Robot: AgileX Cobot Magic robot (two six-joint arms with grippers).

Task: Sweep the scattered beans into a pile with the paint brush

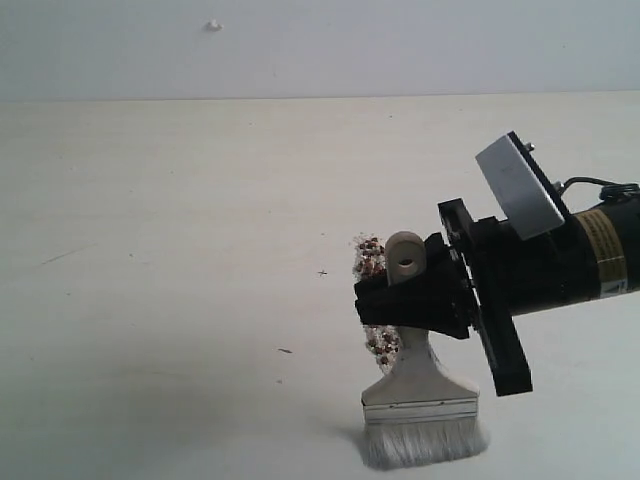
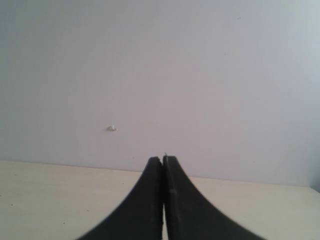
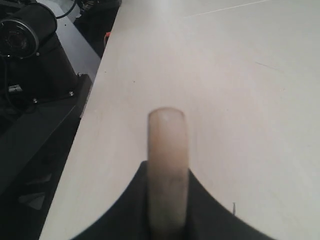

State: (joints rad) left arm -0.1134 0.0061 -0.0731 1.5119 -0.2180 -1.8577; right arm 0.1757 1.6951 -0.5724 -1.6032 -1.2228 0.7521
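Pinching the light, stiff paint brush point(image 1: 420, 385) mid-handle, the right gripper point(image 1: 412, 300) likely flexes its soft bristles near roll-prone beans point(image 1: 370, 258), while the left gripper point(image 2: 163, 160) sits pressed together.

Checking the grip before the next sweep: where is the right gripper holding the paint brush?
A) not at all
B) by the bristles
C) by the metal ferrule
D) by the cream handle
D: the right gripper is shut on the cream handle of the paint brush, its holed end above the fingers, ferrule and bristles below.
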